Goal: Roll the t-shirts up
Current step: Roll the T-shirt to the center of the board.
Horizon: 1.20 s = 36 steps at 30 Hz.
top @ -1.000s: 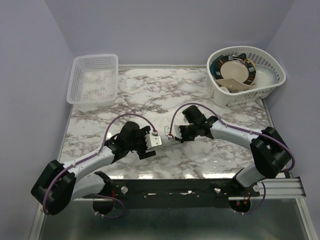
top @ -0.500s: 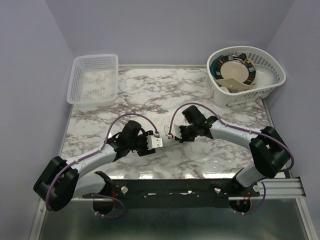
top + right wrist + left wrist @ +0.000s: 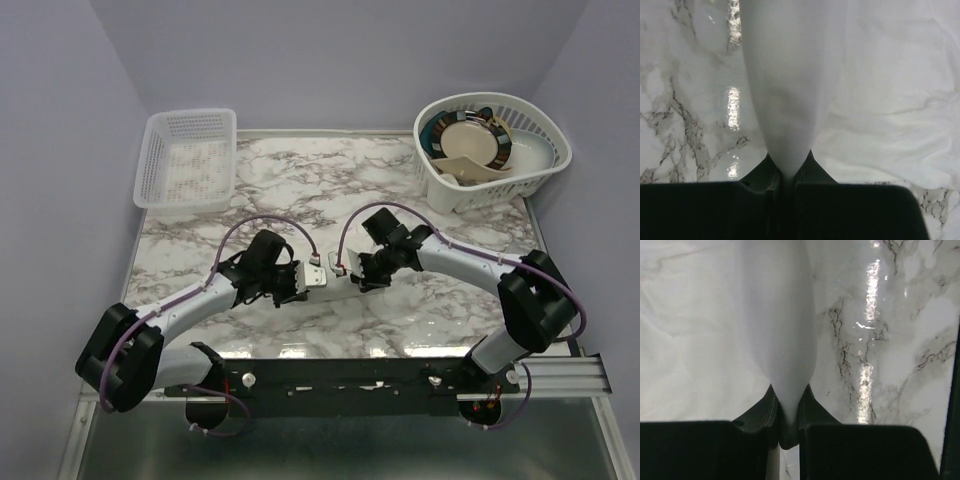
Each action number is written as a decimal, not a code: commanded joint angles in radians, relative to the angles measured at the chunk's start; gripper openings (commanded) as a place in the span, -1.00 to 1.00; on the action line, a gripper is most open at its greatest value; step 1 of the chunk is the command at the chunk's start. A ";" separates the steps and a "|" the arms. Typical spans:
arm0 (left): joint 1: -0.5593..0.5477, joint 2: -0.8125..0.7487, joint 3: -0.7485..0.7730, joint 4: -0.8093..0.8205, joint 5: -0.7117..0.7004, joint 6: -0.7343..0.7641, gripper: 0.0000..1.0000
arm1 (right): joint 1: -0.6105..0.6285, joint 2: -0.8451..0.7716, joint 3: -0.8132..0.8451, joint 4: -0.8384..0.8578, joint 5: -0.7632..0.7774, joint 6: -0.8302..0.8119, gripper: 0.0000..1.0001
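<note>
Your left gripper (image 3: 788, 412) is clamped on a fold of the white t-shirt (image 3: 777, 315). Both fingers (image 3: 757, 412) are pressed in narrow, with only fabric between them. The fold fans out wider away from the tips. In the left wrist view, more of the shirt lies flat on the marble table (image 3: 900, 365) on the picture's left side. The picture's right side is bare marble with glare streaks.

Your right gripper (image 3: 787, 170) is the mirror case. Its fingers are pinched narrow on a white fold. The rest of the cloth is spread and lightly creased on the picture's right side, with bare marble on the left.

I can't tell whether both grippers hold one shirt or two.

In the top view, both grippers sit low over the middle of the table. Their tips point at each other, just beside one another, the left arm reaching in from the left and the right arm from the right. I can't pick the cloth out against the marble in that view.

In the far left corner there's a rectangular white mesh basket (image 3: 188, 160). In the far right corner there's a round white basket (image 3: 540, 150) with plates (image 3: 468, 140) leaning tilted inside it. Both baskets are well apart from the grippers.
</note>
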 commanded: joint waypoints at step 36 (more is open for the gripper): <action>0.384 0.824 0.697 -0.837 0.454 0.236 -0.78 | -0.174 0.792 0.768 -0.942 -0.242 -0.147 -0.94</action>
